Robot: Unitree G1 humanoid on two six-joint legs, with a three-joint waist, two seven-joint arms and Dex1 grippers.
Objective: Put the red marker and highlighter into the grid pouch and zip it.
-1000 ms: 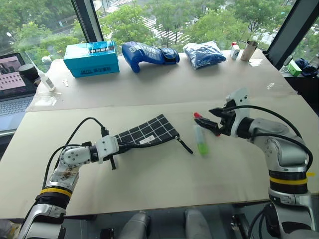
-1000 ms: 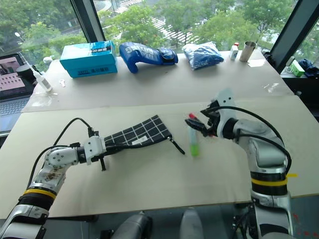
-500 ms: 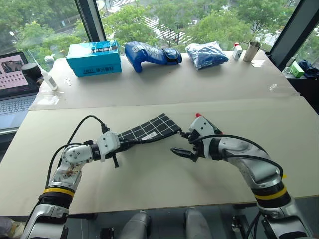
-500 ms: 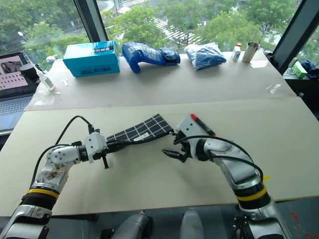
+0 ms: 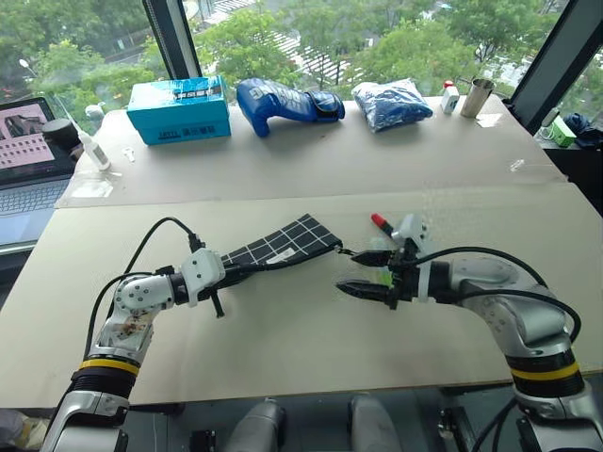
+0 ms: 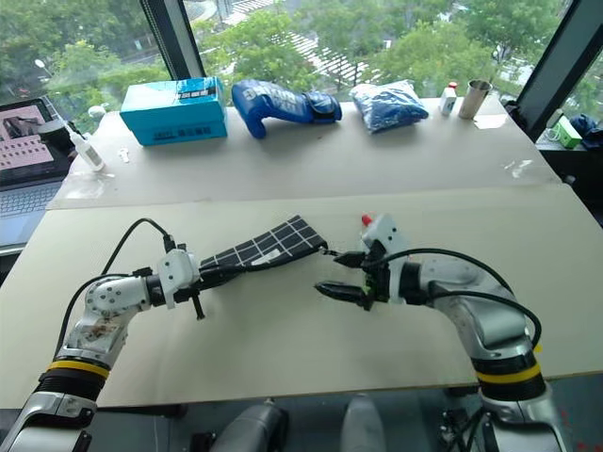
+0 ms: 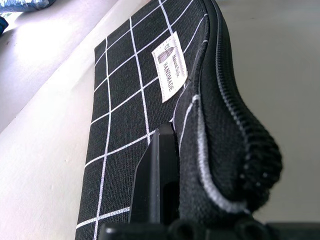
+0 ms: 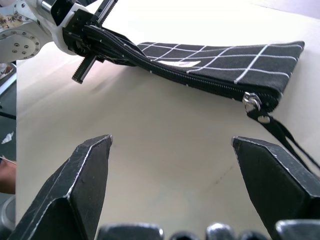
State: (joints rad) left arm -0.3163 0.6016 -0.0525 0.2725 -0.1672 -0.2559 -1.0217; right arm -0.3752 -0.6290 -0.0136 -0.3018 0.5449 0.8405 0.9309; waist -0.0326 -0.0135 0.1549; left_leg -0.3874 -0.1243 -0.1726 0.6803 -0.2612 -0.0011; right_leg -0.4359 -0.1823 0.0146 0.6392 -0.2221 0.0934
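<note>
grid pouch (image 5: 283,247) on table (image 5: 283,339), red marker (image 5: 382,224) right

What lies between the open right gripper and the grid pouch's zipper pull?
Only bare table in the right wrist view, between the right gripper and the grid pouch, whose zipper pull sits ahead.

Table (image 5: 283,348) bears red marker (image 5: 382,224) (box (image 5: 179,108) too).

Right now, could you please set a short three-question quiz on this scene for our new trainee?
1. True or false: the grid pouch is zipped shut.
2. Which tool grips the pouch? A) left tool B) right tool
3. What lies just beyond the right tool, beside the green highlighter?

Key
1. True: the zipper pull sits at the closed end.
2. A; the right tool is open and holds nothing.
3. The red marker.
</note>
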